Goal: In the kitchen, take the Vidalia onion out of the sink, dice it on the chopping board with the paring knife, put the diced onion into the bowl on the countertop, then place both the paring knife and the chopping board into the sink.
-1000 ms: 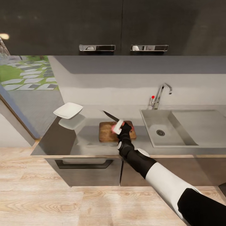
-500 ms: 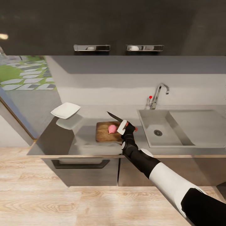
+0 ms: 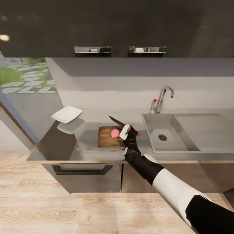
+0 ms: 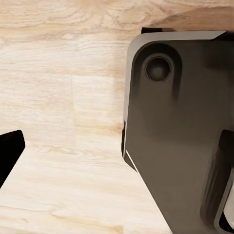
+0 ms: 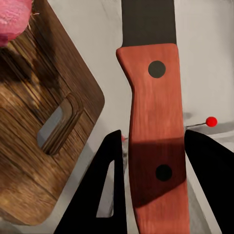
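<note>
The right arm reaches forward and to the left from the lower right of the head view, white at the upper arm, black at the forearm and wrist. Its right gripper (image 3: 127, 131) is clamped on the knife (image 5: 153, 122) by the handle; in the right wrist view the two black fingers (image 5: 105, 195) press the handle from either side, the blade pointing away. In the left wrist view a black edge of the left arm's finger (image 4: 9, 151) shows, facing down.
</note>
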{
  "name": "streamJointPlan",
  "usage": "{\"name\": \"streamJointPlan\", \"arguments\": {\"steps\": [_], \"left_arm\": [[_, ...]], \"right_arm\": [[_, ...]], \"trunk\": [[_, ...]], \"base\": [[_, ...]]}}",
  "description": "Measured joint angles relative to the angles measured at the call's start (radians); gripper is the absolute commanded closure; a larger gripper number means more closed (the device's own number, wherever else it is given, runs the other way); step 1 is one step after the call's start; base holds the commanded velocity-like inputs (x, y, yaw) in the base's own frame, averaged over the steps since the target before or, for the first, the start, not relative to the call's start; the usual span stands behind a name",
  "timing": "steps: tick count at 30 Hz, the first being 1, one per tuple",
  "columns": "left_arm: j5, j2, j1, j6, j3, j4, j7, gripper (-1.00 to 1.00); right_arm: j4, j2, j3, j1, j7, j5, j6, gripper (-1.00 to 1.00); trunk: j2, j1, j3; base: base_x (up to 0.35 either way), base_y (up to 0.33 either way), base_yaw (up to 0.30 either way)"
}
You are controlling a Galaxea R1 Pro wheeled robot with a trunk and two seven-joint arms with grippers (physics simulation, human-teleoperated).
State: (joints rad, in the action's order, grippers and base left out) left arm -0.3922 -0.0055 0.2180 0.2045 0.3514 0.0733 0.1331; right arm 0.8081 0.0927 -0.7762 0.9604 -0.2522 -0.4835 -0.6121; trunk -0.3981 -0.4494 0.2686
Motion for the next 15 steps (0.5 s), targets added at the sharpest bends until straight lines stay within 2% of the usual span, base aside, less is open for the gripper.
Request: {"name": "streamJointPlan", "arguments": {"steps": [10, 15], "left_arm": [[0.0, 0.0, 0.0, 0.0, 0.0, 0.0, 0.0, -1.0], [0.0, 0.0, 0.0, 0.0, 0.0, 0.0, 0.0, -1.0]], "right_arm": [[-0.044, 0.034, 0.0, -0.002, 0.004, 0.0, 0.009, 1.0], [-0.101, 0.043, 0.0, -0.002, 0.005, 0.001, 0.072, 1.0]], "trunk": [[0.0, 0.0, 0.0], [0.0, 0.0, 0.0]], "base": [[0.0, 0.0, 0.0], [0.0, 0.0, 0.0]]}}
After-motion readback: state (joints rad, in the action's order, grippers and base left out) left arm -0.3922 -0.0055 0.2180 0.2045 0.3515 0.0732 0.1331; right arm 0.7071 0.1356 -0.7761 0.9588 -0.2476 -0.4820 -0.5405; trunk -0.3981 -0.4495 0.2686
